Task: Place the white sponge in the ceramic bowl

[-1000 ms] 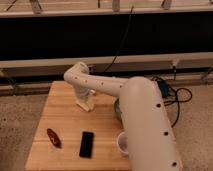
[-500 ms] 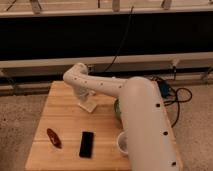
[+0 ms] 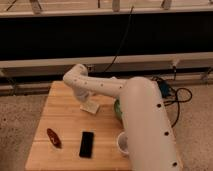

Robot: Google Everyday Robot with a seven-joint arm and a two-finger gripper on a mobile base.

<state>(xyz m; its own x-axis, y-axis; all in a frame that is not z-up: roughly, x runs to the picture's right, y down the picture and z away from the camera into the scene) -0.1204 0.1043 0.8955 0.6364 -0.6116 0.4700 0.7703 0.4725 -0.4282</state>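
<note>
The gripper (image 3: 89,100) is down over the white sponge (image 3: 90,107) at mid-tabletop (image 3: 60,112); its grip state cannot be told. The green bowl (image 3: 118,108) sits close beside the sponge, mostly hidden by the arm. A black object lies between the sponge and the near-side edge.

Single arm in white smooth shell (image 3: 147,130): the fat rounded link fills the view from 4 to 6 o'clock. From it a slimmer white forearm link (image 3: 102,86) with a row of small dark dots runs toward 10 o'clock. It ends in a rounded white bend joint (image 3: 75,77), up-left of centre. There the wrist folds back, dropping toward 5 o'clock. The white two-finger gripper (image 3: 89,102) sits at its end, pointing down, just left of centre and largely masked by the wrist.
</note>
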